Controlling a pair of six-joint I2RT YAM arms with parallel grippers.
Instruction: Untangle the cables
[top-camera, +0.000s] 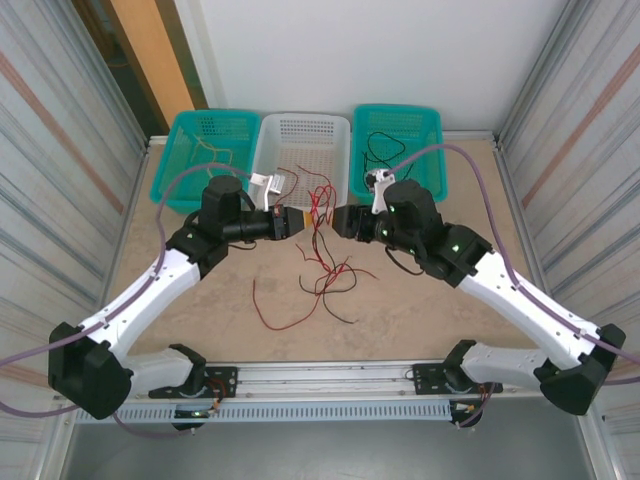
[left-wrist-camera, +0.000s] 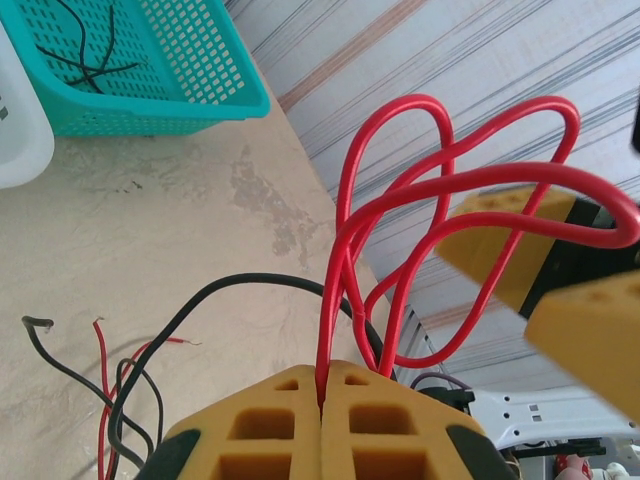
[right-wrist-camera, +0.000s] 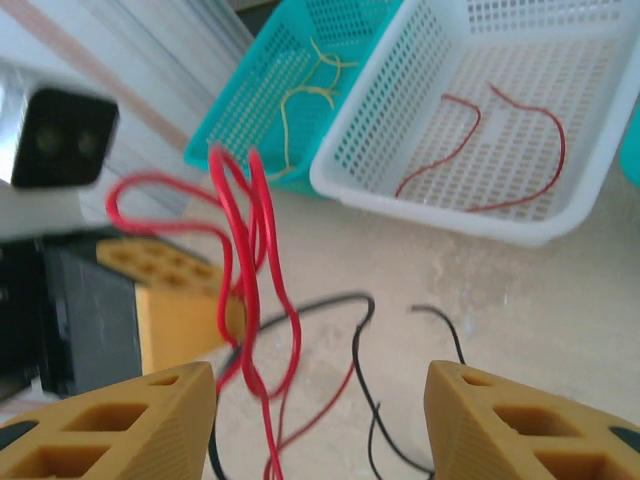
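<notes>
left gripper (left-wrist-camera: 322, 388) clamped on red cable (left-wrist-camera: 341, 215), loops held up over mid-table. right gripper (right-wrist-camera: 320, 390) jaws apart, facing those loops. other cables (top-camera: 325, 278) tangled on table (top-camera: 430, 320), near side of white basket (top-camera: 300, 140).

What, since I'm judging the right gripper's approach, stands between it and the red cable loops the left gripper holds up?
Nothing visible does. The red cable loops stand in open air just ahead of the open right gripper; the left gripper, shut on them, sits beyond.
</notes>
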